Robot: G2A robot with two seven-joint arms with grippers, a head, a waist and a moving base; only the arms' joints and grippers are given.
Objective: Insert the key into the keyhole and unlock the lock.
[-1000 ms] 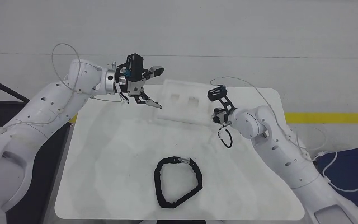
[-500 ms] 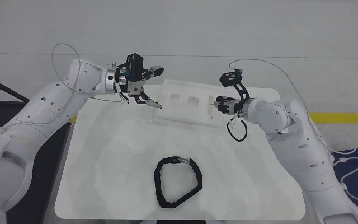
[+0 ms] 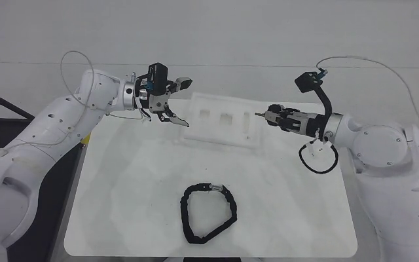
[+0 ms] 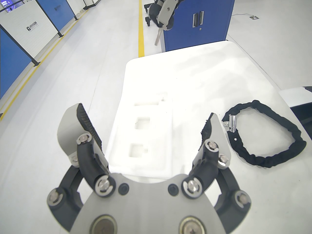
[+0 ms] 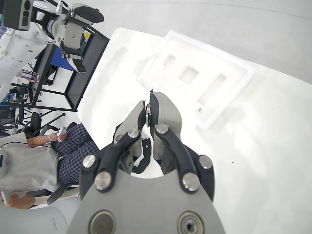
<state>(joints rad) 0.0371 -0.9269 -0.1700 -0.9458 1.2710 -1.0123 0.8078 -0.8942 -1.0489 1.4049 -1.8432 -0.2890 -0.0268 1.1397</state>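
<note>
A black sleeved chain lock [image 3: 208, 213] with a silver cylinder [image 3: 211, 188] lies in a loop near the table's front middle. The lock [image 4: 268, 142] is also in the left wrist view, beside my left gripper [image 4: 146, 113], which hangs open with nothing in it. From the top, the left gripper [image 3: 184, 103] is above the table's back left. My right gripper [image 3: 272, 115] is shut on the key [image 3: 259, 114], held in the air over the right end of the foam tray [image 3: 222, 121]. The key [image 4: 158, 37] sticks out of the shut fingers [image 5: 160, 105].
The white foam tray [image 5: 243, 74] with three rectangular pockets lies at the back of the white table [image 3: 131, 196]. A black cable loop [image 3: 317, 159] hangs under the right wrist. Bare tabletop surrounds the lock.
The right arm has swung out to the right and risen, keeping the key near the tray's right end. The left arm and lock have stayed put.
</note>
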